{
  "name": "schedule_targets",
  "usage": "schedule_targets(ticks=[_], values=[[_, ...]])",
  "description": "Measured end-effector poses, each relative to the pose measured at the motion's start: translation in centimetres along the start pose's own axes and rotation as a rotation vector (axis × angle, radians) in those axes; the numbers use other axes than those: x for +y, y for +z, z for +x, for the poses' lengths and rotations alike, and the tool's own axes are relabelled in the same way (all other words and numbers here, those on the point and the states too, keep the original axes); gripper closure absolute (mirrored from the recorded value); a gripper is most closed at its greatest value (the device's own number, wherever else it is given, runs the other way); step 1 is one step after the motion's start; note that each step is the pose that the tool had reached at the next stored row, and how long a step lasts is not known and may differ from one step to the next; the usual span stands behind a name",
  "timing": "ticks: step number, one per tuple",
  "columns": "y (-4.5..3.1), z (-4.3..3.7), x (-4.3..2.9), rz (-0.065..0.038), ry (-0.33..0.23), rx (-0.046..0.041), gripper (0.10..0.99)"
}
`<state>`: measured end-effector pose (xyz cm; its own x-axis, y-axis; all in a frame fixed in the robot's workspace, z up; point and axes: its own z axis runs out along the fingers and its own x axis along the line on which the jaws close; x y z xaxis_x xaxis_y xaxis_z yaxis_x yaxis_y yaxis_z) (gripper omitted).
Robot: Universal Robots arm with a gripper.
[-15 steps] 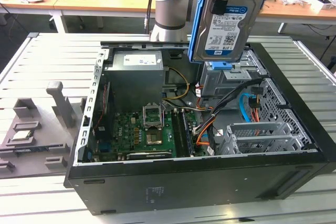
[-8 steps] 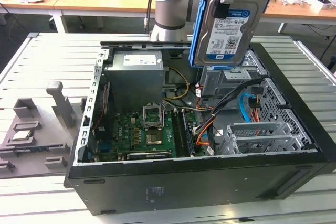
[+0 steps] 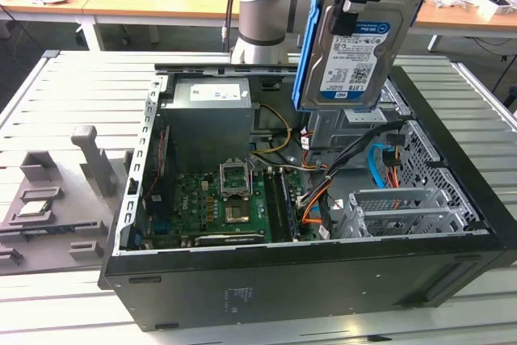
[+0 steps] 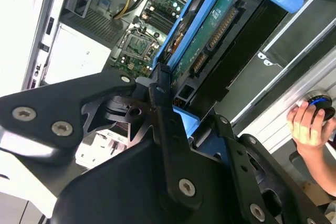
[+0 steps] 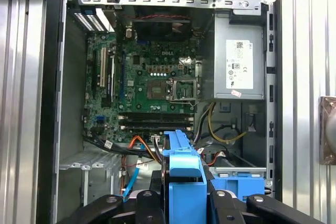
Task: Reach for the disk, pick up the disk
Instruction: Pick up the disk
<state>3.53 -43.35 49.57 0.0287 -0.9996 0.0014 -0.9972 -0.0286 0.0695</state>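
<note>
The disk [image 3: 355,50], a silver-grey hard drive with a white-and-blue label in a blue carrier rail, hangs upright in the air above the open computer case [image 3: 307,280]. My gripper [image 3: 349,7] is shut on its upper edge. In the second wrist view the disk [image 4: 210,30] is seen edge-on, its green board side showing, with the black fingers [image 4: 157,85] clamped on the blue rail. In the first wrist view the blue rail [image 5: 184,174] sticks out between the fingers of my gripper [image 5: 184,195], over the case's drive corner.
Inside the case lie the motherboard [image 3: 218,204], the power supply [image 3: 210,115], cables and the metal drive cage [image 3: 404,208]. A grey fixture with small chips [image 3: 48,199] is at the exterior view's left. A person's hand [image 4: 307,124] rests on a blue-lit knob beside the table.
</note>
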Motion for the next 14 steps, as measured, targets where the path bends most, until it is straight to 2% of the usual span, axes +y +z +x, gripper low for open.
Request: schedule_targets(ticks=[5,10,14], values=[[0.02,0.88,0.03,0.0,0.0,0.0,0.722],[0.05,2.18,0.06,0.0,0.0,-0.0001,0.722],[0.06,2.8,0.08,0.0,0.0,-0.0001,0.722]])
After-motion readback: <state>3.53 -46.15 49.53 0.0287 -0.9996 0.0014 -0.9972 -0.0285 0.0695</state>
